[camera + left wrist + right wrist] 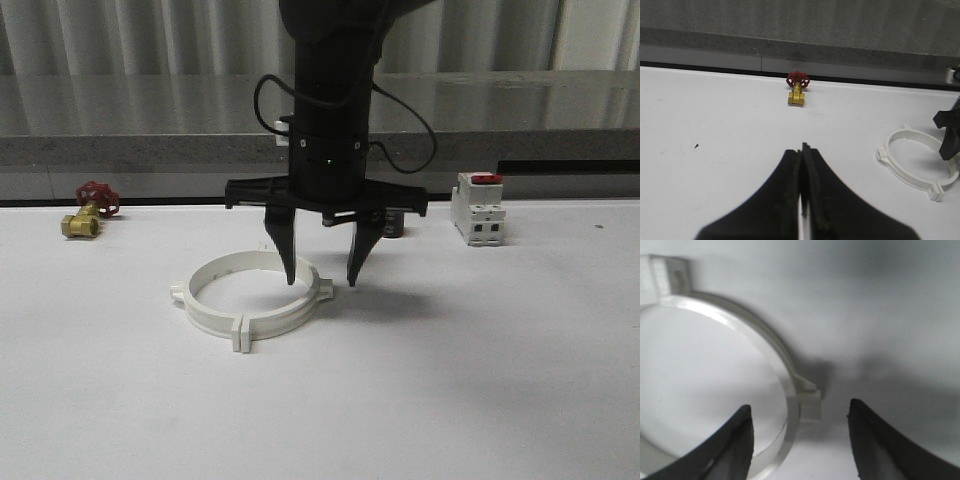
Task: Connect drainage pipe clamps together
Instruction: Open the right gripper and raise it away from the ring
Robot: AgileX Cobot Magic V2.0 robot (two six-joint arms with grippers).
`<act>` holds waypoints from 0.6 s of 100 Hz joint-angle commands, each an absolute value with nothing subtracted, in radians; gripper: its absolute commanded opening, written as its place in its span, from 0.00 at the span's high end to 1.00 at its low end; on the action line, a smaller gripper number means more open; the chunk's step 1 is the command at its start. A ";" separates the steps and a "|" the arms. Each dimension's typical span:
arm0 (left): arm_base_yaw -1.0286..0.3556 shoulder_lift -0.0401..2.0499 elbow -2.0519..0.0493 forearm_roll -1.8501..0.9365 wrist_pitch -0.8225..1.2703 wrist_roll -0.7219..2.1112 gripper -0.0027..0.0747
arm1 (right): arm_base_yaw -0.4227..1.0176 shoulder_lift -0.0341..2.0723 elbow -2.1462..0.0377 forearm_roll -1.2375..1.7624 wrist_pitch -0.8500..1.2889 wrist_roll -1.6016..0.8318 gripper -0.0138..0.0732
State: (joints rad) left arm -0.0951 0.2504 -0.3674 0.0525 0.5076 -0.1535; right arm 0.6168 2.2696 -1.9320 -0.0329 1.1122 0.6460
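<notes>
The drainage pipe clamps [252, 300] lie flat on the white table as one white ring with small tabs sticking out at its sides. My right gripper [320, 280] stands open right over the ring's right side. One finger is inside the ring, the other outside, and the right tab [809, 399] lies between them untouched. In the left wrist view the ring [918, 162] lies off to the side, and my left gripper [803, 148] is shut with nothing in it, over bare table.
A brass valve with a red handle [88, 211] sits at the back left. A white boxy switch with a red top [477, 208] stands at the back right. A small dark object [394, 222] is behind the right gripper. A grey ledge [120, 150] runs along the table's far edge.
</notes>
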 commanded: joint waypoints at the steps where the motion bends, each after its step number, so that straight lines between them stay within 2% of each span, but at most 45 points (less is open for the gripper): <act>1: -0.095 0.257 -0.394 0.053 0.431 -0.153 0.99 | 0.617 2.159 -1.963 -0.044 1.130 0.511 0.34; 8: -0.095 0.257 -0.394 0.053 0.431 -0.153 0.99 | 0.617 2.131 -1.962 -0.044 1.162 0.384 0.35; 15: -0.095 0.257 -0.394 0.053 0.431 -0.153 0.99 | 0.614 2.109 -1.959 -0.044 1.198 0.286 0.41; 20: -0.095 0.257 -0.394 0.053 0.431 -0.153 0.99 | 0.610 2.090 -1.950 -0.044 1.219 0.245 0.49; 33: -0.095 0.257 -0.394 0.053 0.431 -0.153 0.99 | 0.594 2.022 -1.891 -0.042 1.236 0.207 0.79; 42: -0.095 0.257 -0.394 0.053 0.431 -0.153 0.99 | 0.578 1.976 -1.846 -0.042 1.231 0.207 0.93; 60: -0.095 0.257 -0.394 0.053 0.431 -0.153 0.99 | 0.518 1.870 -1.726 -0.041 1.210 0.207 0.92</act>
State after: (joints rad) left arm -0.0951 0.2504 -0.3674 0.0525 0.5076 -0.1535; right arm 0.5480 1.9756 -1.7492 -0.0329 1.2187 0.2222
